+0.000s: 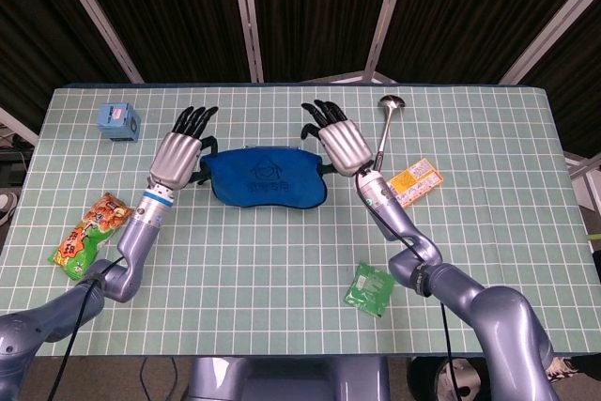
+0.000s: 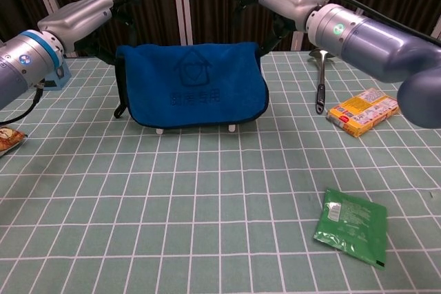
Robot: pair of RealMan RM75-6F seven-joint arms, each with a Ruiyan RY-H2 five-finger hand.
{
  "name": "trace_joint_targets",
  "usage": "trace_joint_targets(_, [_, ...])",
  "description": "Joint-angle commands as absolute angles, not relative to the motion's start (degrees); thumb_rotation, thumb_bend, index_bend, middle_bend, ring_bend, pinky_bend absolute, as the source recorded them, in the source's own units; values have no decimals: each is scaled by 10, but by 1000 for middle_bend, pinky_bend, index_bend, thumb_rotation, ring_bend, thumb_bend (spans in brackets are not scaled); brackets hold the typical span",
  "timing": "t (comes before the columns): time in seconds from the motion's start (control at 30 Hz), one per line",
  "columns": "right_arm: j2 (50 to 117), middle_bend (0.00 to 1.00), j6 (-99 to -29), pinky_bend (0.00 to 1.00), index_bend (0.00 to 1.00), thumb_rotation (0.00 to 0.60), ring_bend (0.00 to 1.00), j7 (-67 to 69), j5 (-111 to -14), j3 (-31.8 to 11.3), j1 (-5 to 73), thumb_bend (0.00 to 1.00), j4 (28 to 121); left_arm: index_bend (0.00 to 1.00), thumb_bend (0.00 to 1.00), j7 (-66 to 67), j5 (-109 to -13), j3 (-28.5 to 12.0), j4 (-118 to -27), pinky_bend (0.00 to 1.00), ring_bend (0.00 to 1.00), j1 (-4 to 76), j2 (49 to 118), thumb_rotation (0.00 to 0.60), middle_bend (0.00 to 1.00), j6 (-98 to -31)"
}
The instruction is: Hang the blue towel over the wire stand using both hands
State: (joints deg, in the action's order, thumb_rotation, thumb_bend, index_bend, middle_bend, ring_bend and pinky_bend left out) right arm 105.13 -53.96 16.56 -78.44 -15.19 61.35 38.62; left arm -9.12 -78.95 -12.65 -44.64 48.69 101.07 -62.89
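The towel (image 1: 267, 176) hung over the stand (image 2: 160, 131) near the back middle of the table (image 1: 282, 269), covering it but for its feet. The left hand (image 1: 176, 155) was at the towel's left end, the right hand (image 1: 344, 145) at its right end. A ladle (image 1: 385, 124) lay right of the right hand, a small box (image 1: 414, 180) further right. A cube (image 1: 118, 120) sat at the back left, a snack bag (image 1: 88, 232) at the left edge, a sachet (image 1: 372, 287) in front right.
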Motion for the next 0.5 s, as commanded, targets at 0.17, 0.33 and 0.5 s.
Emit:
trace_joint_targets(0.17, [1056,79,-539,34,103,600,0,180,-791,-147,613,132,371,12,242,-90,-784,-129,-442,0,0,488,1015,600,0,-622])
trace_joint_targets(0.33, [1057,79,-545,26,101,600,0,182,-795,-145,611,62,366,0,134,-87,-776,-133,-447,0,0,485,1010,600,0,-617])
trace_joint_targets(0.5, [1055,63,-548,3,61,600,0,163,-793,-143,605,0,365,0,102,-69,-764,-140,-460,0,0,479,998,600,0,-615])
